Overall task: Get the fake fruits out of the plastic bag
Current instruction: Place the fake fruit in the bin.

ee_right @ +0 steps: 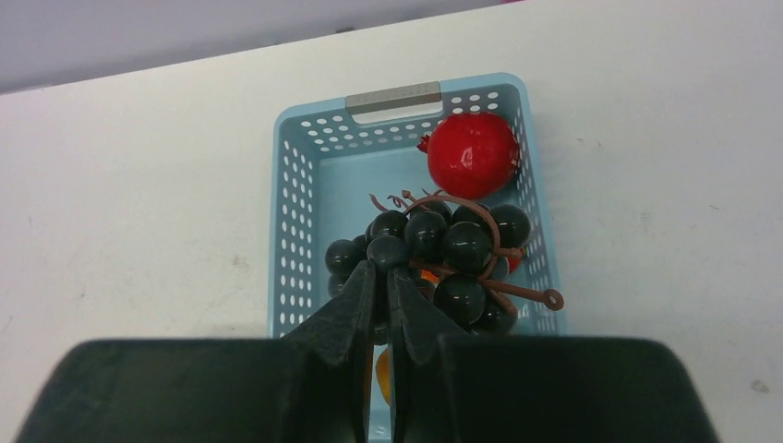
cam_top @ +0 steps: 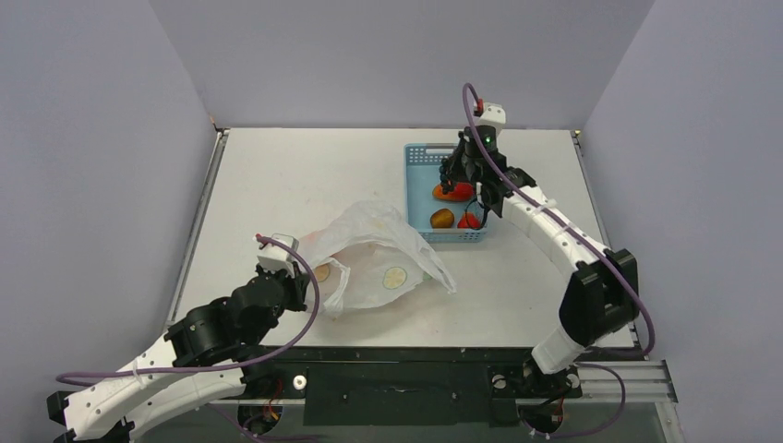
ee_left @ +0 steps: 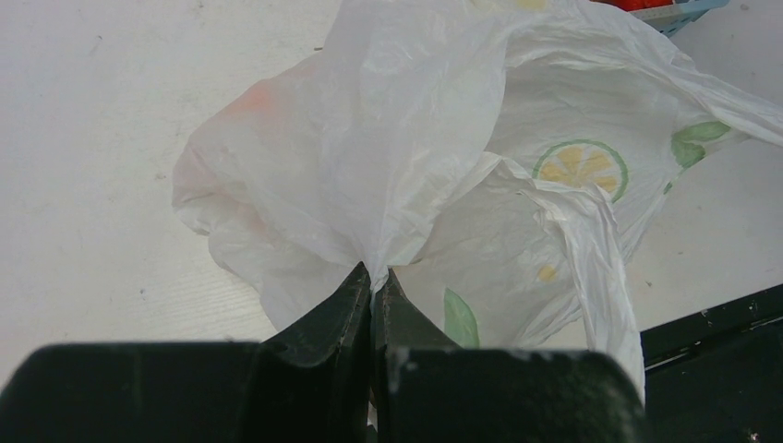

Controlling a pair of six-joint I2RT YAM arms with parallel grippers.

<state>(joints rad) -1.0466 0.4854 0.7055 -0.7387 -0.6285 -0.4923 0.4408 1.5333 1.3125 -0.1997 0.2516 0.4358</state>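
Note:
The plastic bag (cam_top: 379,254) lies crumpled on the table's middle, white with citrus-slice prints. My left gripper (cam_top: 300,277) is at its near-left edge, shut on a fold of the bag (ee_left: 415,138); the jaws (ee_left: 379,274) pinch the film. A faint orange tint (ee_left: 258,97) shows through the bag. My right gripper (cam_top: 463,177) hangs over the blue basket (cam_top: 417,185), shut on the dark grape bunch (ee_right: 443,249), jaws (ee_right: 380,268) closed on one grape. A round red fruit (ee_right: 472,155) lies in the basket (ee_right: 295,185).
In the top view the basket also holds a red-orange mango (cam_top: 452,191), a brown kiwi (cam_top: 442,218) and a small red fruit (cam_top: 469,221). Grey walls stand on three sides of the table. The bag's loose end (cam_top: 441,275) trails toward the basket.

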